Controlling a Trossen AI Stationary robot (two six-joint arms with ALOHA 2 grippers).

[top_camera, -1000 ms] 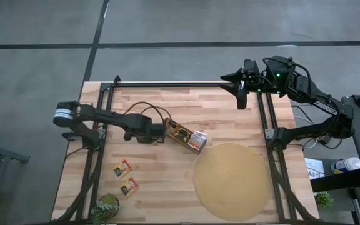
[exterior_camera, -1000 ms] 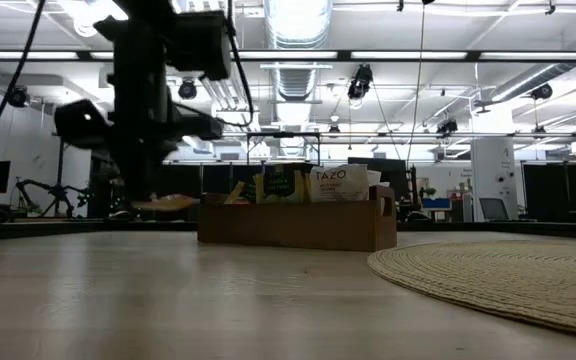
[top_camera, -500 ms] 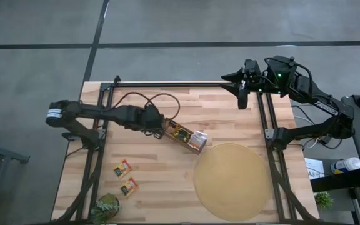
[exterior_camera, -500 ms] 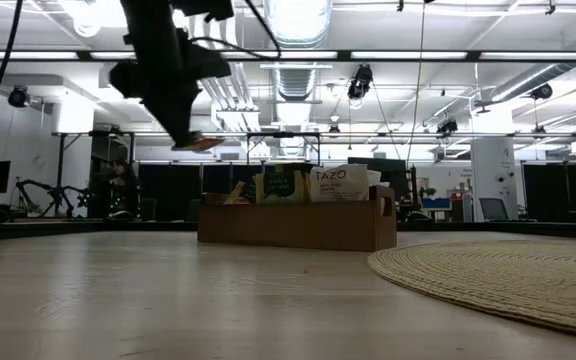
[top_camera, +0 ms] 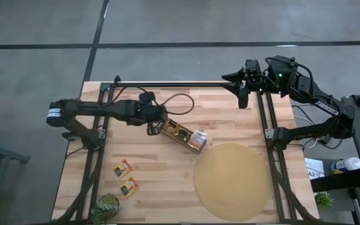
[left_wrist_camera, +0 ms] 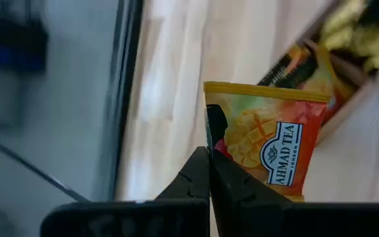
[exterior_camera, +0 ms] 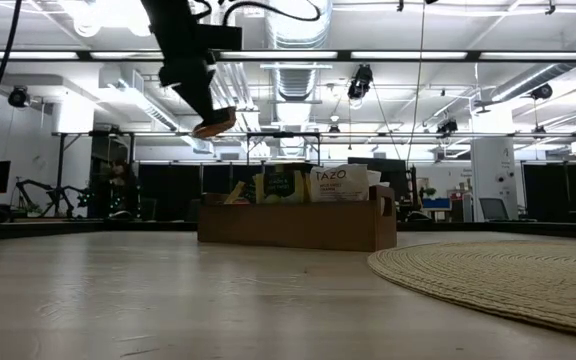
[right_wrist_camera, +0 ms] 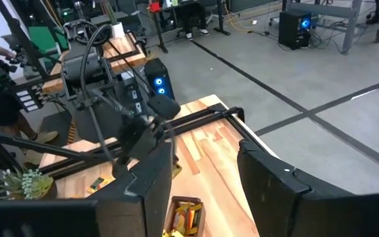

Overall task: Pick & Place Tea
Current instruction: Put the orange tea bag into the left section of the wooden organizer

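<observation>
My left gripper (left_wrist_camera: 209, 172) is clamped on one orange-red mango tea sachet (left_wrist_camera: 265, 141), carried in the air just short of the near end of the brown wooden box (top_camera: 181, 134), which already holds a row of sachets. This one, I judge, only needs lowering in and letting go. Farther toward the table's front edge two more orange sachets (top_camera: 122, 168) (top_camera: 129, 186) lie flat on the wood near the small plant (top_camera: 105, 207), so at least two trips are left, while my right gripper (top_camera: 242, 100) waits at the far back corner, fingers apart and holding nothing.
</observation>
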